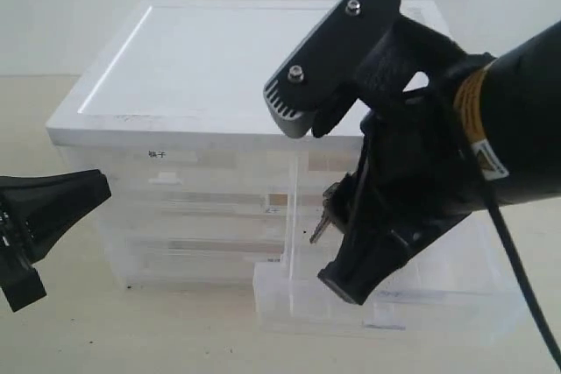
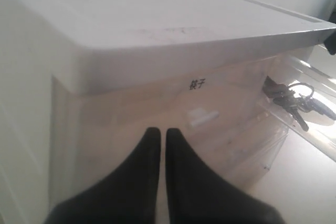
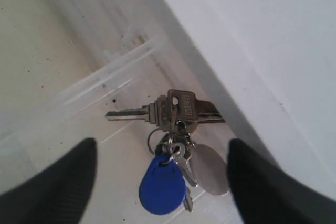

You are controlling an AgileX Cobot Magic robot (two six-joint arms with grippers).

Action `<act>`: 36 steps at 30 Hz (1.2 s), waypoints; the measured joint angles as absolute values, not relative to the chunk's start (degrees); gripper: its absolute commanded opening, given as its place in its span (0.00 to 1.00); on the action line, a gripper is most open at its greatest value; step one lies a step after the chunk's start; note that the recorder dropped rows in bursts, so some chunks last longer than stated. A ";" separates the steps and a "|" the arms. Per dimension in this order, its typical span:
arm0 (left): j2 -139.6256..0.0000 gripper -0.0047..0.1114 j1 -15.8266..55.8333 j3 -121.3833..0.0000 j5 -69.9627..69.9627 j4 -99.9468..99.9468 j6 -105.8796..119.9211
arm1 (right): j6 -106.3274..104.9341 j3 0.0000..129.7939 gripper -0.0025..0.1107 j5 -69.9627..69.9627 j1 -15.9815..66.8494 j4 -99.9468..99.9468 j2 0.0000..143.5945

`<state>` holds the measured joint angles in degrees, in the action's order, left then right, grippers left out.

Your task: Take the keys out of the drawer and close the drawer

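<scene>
The keys (image 3: 176, 114) lie on the floor of the pulled-out translucent drawer (image 3: 63, 103), close beside the cabinet's white wall. Their blue tag (image 3: 163, 184) and grey disc (image 3: 210, 169) point toward my right gripper (image 3: 161, 145). That gripper is open, with a finger on each side of the bunch and touching nothing. In the exterior view the keys (image 1: 325, 216) peek out between its black fingers (image 1: 349, 282), above the open drawer (image 1: 289, 299). My left gripper (image 2: 161, 131) is shut and empty, in front of the cabinet's left drawer; it also shows at the left edge (image 1: 98, 187).
The drawer cabinet has a white top (image 1: 237, 50) and several translucent drawers. The upper left one carries a label with dark characters (image 2: 197, 83) and a white tab handle (image 2: 203, 116). The right arm's black body (image 1: 491, 129) covers the cabinet's right side. The table (image 1: 131, 330) is beige.
</scene>
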<state>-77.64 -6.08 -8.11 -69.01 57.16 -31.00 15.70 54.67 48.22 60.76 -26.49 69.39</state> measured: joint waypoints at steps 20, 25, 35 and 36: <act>-77.64 0.08 -6.08 -8.11 -69.01 57.50 -31.00 | 25.14 54.20 0.02 47.55 60.89 -34.79 81.10; -77.64 0.08 -6.08 -8.11 -69.01 57.50 -31.00 | 22.96 54.34 0.02 48.06 61.01 -35.27 80.99; -77.64 0.08 -6.08 -8.11 -69.01 57.50 -31.11 | 22.54 54.14 0.02 47.12 61.01 -36.80 70.19; -77.64 0.08 -6.08 -8.11 -69.01 57.50 -31.11 | 22.54 54.14 0.02 47.00 61.01 -36.80 69.09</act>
